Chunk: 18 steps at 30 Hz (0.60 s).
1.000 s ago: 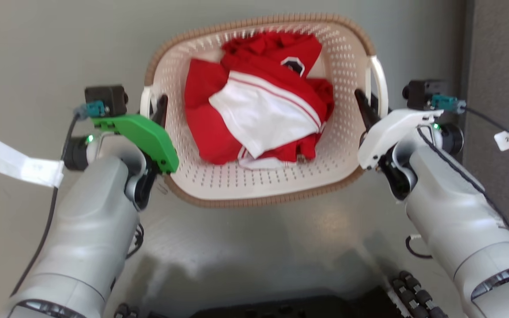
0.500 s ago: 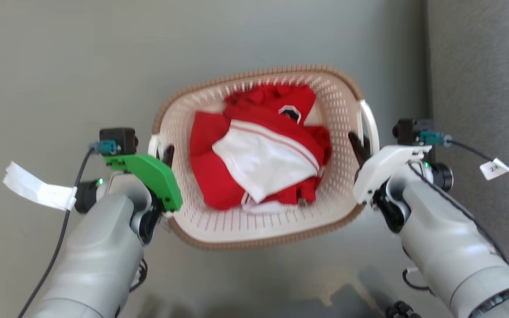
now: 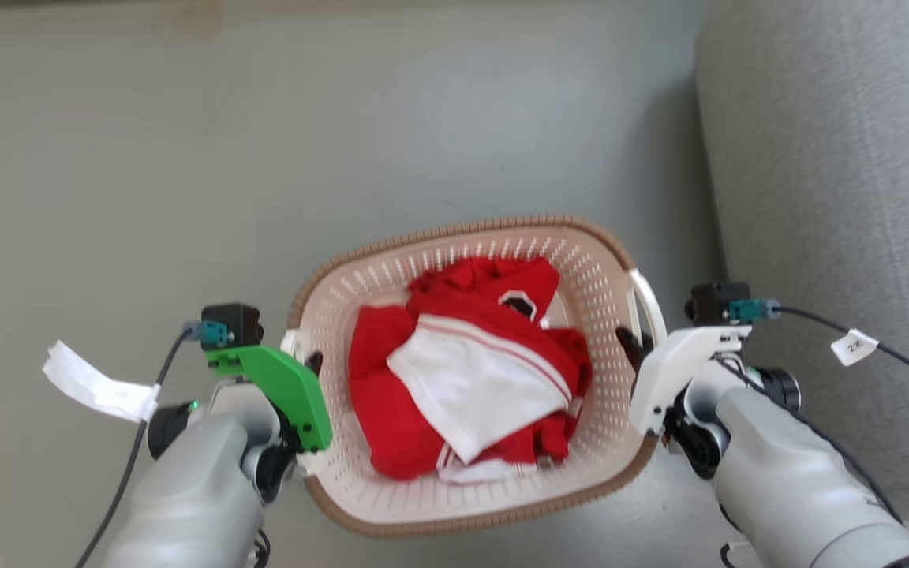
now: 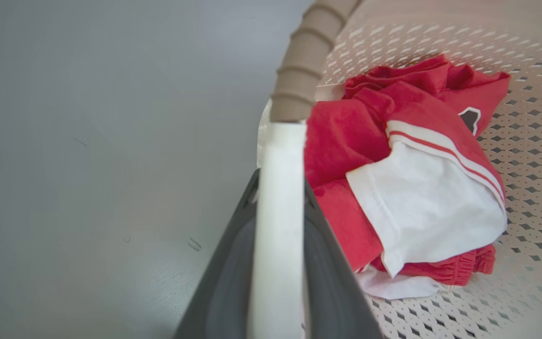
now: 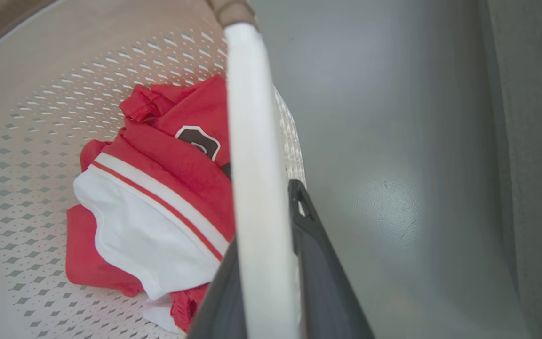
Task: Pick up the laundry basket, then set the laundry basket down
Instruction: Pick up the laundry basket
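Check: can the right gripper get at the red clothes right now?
Probably not: the right gripper is shut on the laundry basket handle, so it's occupied, though the red clothes lie uncovered nearby.

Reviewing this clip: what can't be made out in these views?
Head view: the underside of the cream perforated plastic laundry basket is hidden by its own body; floor contact unclear.
Right wrist view: the white side handle covers part of the dark emblem on the red-and-white garment.
Head view: the green cover hides most of the left tool.
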Motion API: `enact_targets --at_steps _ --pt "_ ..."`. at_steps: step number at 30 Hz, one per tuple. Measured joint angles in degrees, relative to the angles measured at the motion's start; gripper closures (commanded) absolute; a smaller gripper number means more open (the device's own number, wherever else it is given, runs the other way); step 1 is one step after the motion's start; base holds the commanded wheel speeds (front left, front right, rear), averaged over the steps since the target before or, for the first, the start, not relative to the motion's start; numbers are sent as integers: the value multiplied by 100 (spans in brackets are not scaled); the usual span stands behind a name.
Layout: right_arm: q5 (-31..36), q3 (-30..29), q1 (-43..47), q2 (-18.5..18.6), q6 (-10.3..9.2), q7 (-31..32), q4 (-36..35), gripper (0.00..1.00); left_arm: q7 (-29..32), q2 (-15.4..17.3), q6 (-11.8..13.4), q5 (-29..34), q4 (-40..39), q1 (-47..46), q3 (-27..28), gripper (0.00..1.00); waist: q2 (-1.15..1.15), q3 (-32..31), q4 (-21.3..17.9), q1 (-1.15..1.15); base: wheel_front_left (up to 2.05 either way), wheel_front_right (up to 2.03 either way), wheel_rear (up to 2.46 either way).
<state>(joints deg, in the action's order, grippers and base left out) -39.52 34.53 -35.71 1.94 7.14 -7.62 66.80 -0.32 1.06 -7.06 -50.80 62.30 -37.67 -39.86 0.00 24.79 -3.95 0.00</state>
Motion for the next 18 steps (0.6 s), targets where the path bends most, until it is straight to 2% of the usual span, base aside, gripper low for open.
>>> enact_targets --at_steps 18 --pt "-270 339 804 -52 41 582 302 100 434 -30 0 -423 132 934 -322 100 0 -1491 35 0 0 0 0"
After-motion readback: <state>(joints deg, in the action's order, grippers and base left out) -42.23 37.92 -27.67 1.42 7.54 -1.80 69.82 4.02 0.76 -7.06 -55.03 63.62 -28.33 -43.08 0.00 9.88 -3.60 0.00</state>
